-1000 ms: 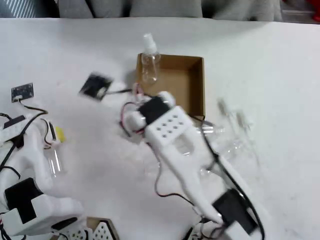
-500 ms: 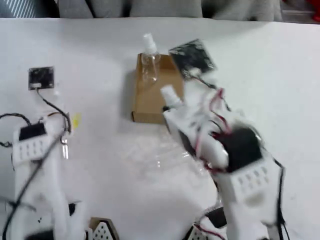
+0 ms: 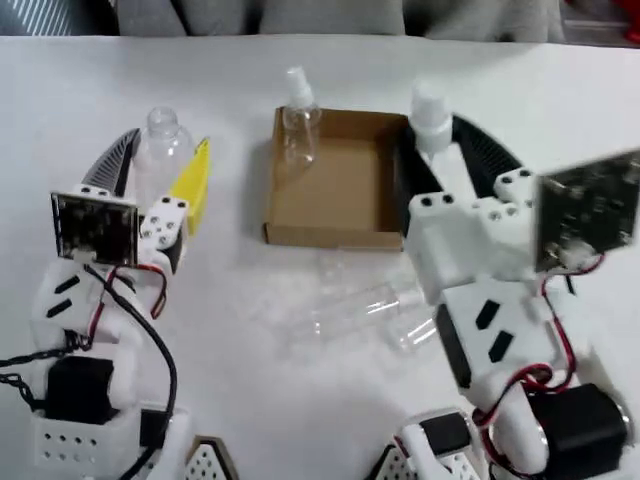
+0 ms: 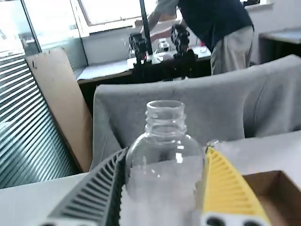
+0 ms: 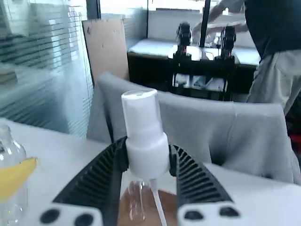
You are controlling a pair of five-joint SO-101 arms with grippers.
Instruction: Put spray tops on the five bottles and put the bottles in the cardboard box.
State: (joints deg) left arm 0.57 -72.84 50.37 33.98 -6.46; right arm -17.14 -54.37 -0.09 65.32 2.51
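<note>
- Cardboard box (image 3: 340, 190) is sitting on the desk (image 3: 100, 80), a capped bottle (image 3: 298, 125) at its far corner; loose bottles (image 3: 390, 310) are lying beside it.
- Left pincer (image 4: 165, 160) is clenching an open bottle (image 4: 163, 117) upright.
- Right pincer (image 5: 146, 150) is gripping a spray top (image 5: 141, 113); its tube could miss the neck if tilted.

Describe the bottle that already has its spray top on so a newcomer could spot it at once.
Find the cardboard box in the middle of the table. At its far left corner stands a clear bottle with a white spray top. Unlike the open-necked bottle in the left gripper and the bare bottles lying in front of the box, it is upright and already capped.
</note>
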